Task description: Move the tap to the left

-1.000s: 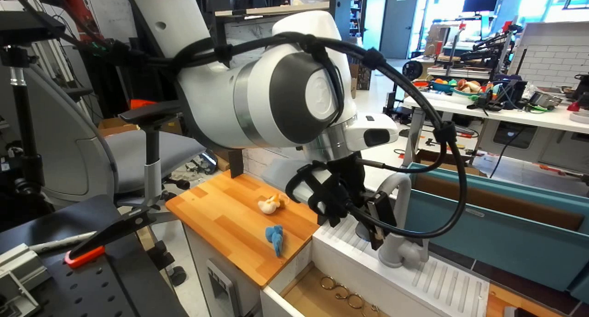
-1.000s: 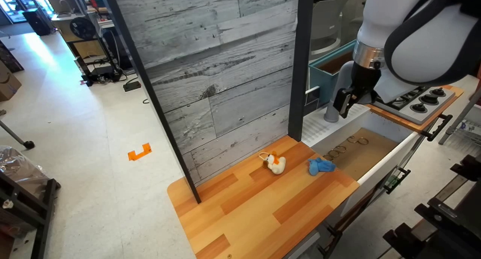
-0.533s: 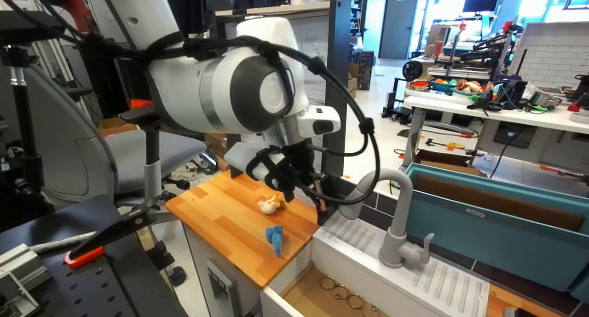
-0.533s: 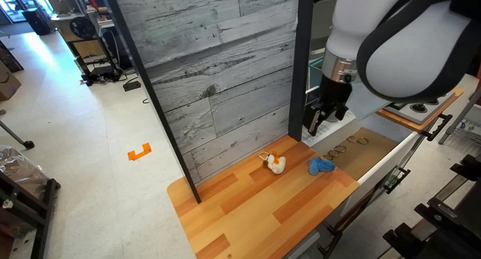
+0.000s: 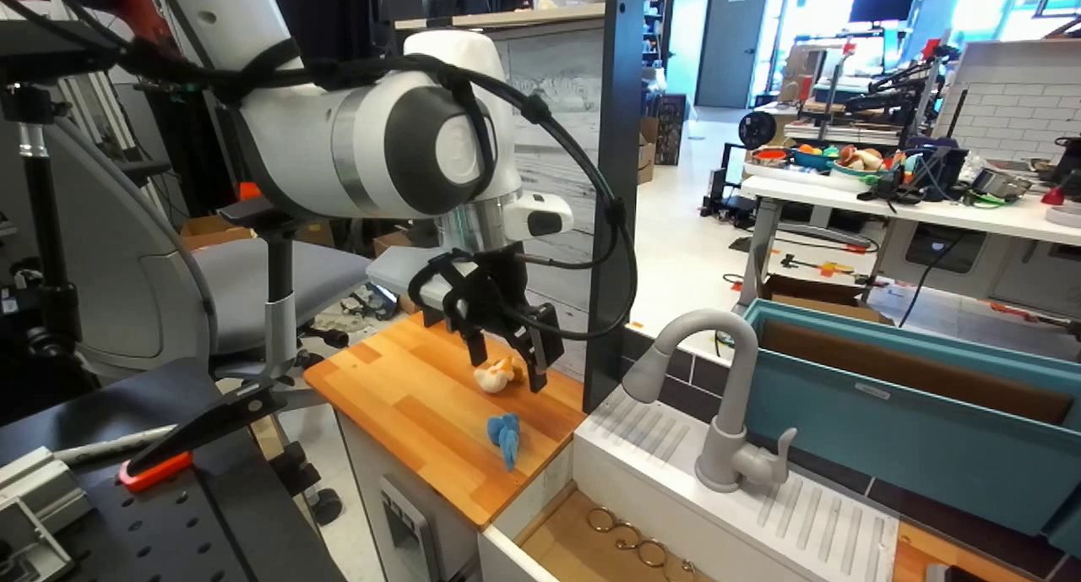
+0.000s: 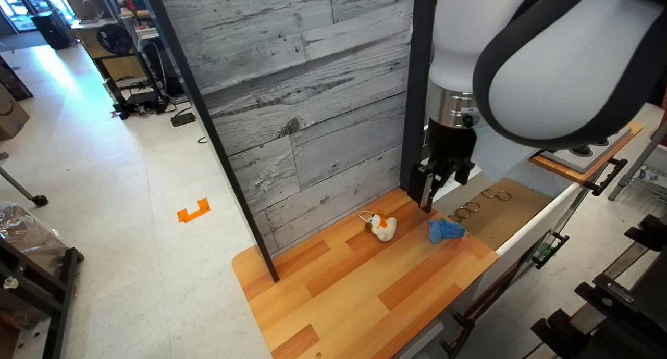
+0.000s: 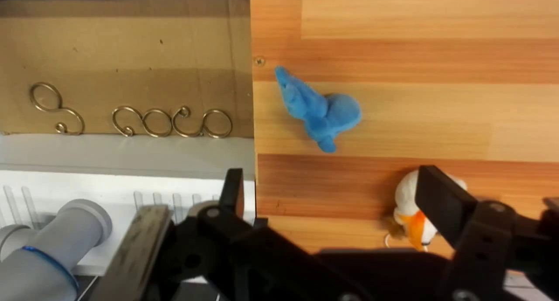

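The tap (image 5: 736, 400) is matte grey and stands upright on the white drain board (image 5: 811, 523). In an exterior view its arched spout bends left, toward the wooden counter, with the head over the board's left end. Part of the tap also shows at the bottom left of the wrist view (image 7: 65, 235); in an exterior view it is hidden behind the arm. My gripper (image 5: 507, 367) is open and empty, apart from the tap and to its left. It hangs above the wooden counter, also in an exterior view (image 6: 443, 192) and the wrist view (image 7: 332, 174).
A blue plush toy (image 5: 505, 438) and a white-and-orange plush toy (image 5: 494, 378) lie on the wooden counter (image 5: 422, 413) below the gripper. A dark post (image 5: 612, 185) edges the wood panel. A teal bin (image 5: 895, 430) stands behind the tap. The basin holds metal hooks (image 5: 650, 552).
My gripper has moved left from beside the tap to above the counter. The spout, partly hidden one second ago, is now unobstructed in an exterior view.
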You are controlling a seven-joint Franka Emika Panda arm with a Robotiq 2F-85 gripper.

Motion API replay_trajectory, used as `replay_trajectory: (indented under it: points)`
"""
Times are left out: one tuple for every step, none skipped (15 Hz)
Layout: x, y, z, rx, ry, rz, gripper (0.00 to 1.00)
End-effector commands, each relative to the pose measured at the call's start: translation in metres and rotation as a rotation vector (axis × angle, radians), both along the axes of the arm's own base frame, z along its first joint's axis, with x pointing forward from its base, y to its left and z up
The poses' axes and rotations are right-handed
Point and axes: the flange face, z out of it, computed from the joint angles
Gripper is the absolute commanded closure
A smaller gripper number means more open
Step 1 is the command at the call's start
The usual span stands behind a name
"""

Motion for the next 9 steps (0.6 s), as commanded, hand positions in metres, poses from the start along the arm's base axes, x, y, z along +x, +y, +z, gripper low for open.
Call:
replay_trajectory:
  points:
    - [-0.027, 0.002, 0.03, 0.009, 0.164, 0.027, 0.0]
    - [-0.034, 0.003, 0.036, 0.008, 0.202, 0.036, 0.0]
    - [-0.04, 0.004, 0.044, 0.011, 0.23, 0.046, 0.0]
    - [-0.043, 0.005, 0.051, 0.015, 0.248, 0.051, 0.0]
    - [-0.045, 0.005, 0.059, 0.023, 0.261, 0.049, 0.0]
    - [-0.046, 0.001, 0.066, 0.01, 0.278, 0.055, 0.0]
    - [-0.037, 0.007, 0.046, -0.006, 0.244, 0.046, 0.0]
    - [-0.039, 0.005, 0.053, -0.008, 0.255, 0.049, 0.0]
    - [-0.04, 0.003, 0.058, -0.008, 0.256, 0.05, 0.0]
